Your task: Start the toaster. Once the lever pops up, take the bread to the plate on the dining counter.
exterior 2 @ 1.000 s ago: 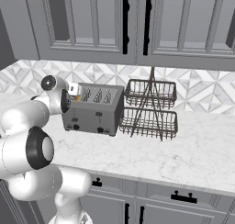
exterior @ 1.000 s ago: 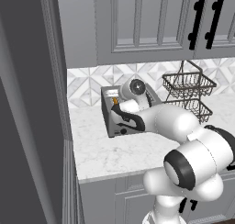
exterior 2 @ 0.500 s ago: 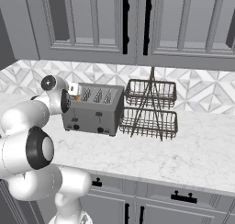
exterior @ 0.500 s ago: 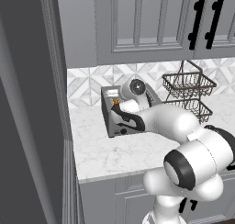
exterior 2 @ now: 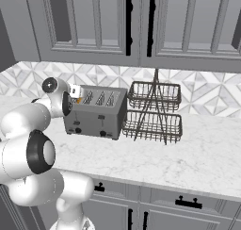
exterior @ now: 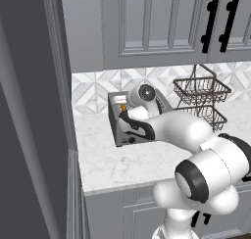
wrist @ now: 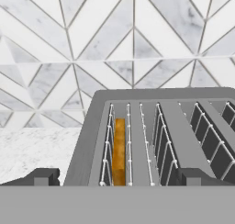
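The grey toaster stands on the marble wall counter, against the tiled backsplash. The thin orange-tan bread sits upright in its leftmost slot, seen edge-on in the hand view; its orange top also peeks out in the right base view. My gripper hovers just above the toaster's front edge, open, with one fingertip left of the slots, the other over them, and nothing between them. My arm covers part of the toaster in the left base view. The plate and the dining counter are out of view.
A two-tier black wire basket rack stands right beside the toaster. Grey wall cabinets hang low over the counter. A tall dark panel closes off the counter's left end. Bare marble lies in front of the rack.
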